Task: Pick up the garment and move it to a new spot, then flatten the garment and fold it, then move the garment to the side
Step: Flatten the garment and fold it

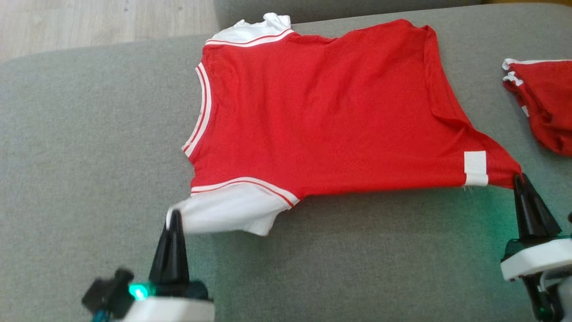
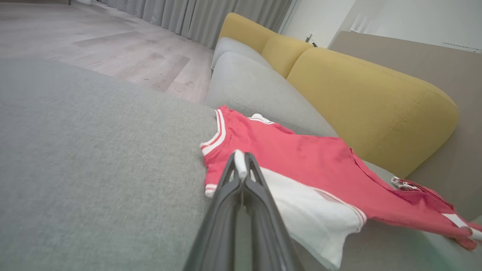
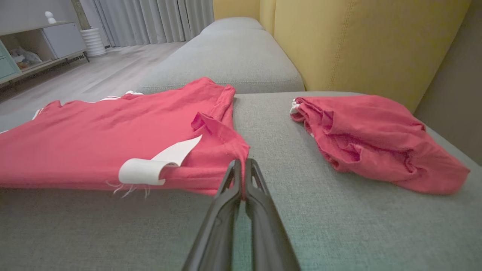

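The garment (image 1: pixel 321 112), a red mesh jersey with white sleeves and striped bands, lies spread on the grey cushion (image 1: pixel 80 147). My left gripper (image 1: pixel 173 219) is shut on the edge of its near white sleeve (image 1: pixel 228 214); in the left wrist view white cloth shows pinched at the fingertips of that gripper (image 2: pixel 241 165). My right gripper (image 1: pixel 519 178) is shut on the garment's red hem corner, just right of a white tag (image 1: pixel 475 167). The right wrist view shows that gripper (image 3: pixel 243 171) nipping the red corner of the garment (image 3: pixel 113 128), with the tag (image 3: pixel 150 165) curling up beside it.
A smaller red bundle (image 1: pixel 543 103) with thin white trim lies on the cushion to the right, also plain in the right wrist view (image 3: pixel 376 139). Yellow back cushions (image 2: pixel 369 98) rise behind the seat. Wood floor (image 1: pixel 89 22) lies beyond the cushion's far edge.
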{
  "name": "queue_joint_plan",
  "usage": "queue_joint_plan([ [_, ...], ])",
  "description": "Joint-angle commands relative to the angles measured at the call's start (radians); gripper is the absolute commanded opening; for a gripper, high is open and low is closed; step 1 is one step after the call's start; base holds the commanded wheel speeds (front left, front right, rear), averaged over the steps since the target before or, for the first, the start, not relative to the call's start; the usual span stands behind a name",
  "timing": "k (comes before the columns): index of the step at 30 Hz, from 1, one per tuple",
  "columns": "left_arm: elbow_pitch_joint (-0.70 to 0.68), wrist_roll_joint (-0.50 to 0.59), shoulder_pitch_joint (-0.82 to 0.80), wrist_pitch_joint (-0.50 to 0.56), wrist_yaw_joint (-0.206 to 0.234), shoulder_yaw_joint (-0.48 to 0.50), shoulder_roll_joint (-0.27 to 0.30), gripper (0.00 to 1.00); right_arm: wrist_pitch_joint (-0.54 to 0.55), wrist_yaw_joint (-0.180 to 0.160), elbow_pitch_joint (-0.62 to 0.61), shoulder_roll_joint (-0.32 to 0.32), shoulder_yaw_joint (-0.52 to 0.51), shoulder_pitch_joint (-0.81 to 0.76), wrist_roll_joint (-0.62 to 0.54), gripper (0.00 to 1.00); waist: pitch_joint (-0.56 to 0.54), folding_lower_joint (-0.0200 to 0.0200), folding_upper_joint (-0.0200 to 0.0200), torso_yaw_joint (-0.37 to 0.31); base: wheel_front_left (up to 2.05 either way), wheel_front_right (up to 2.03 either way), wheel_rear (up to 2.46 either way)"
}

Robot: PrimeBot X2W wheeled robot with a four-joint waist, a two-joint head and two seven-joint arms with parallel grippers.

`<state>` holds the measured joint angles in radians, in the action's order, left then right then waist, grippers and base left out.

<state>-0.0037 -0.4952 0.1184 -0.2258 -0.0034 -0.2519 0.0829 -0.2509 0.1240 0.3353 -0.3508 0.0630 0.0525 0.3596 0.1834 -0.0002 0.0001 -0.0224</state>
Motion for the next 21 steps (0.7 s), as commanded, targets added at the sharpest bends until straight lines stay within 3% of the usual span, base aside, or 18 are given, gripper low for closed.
queue_joint_plan([
  [1,-0.025,-0.003,-0.069,0.001,0.001,0.031,-0.008,0.0,-0.008,0.007,-0.012,-0.019,0.004,0.026,0.003,0.0,0.004,0.0002,-0.0001,0.0,0.0,0.0,0.0],
  [12,0.177,-0.031,-0.471,0.066,0.015,0.006,-0.025,0.0,0.018,0.007,0.143,-0.028,0.102,0.297,0.075,0.0,0.117,0.0002,-0.0001,-0.028,0.0,0.0,0.0],
  [21,0.36,-0.034,-0.709,0.024,0.004,-0.014,-0.029,0.0,0.006,0.007,0.281,-0.044,0.228,0.519,0.131,0.0,0.2,0.0002,-0.0001,-0.043,0.0,0.0,0.0],
])
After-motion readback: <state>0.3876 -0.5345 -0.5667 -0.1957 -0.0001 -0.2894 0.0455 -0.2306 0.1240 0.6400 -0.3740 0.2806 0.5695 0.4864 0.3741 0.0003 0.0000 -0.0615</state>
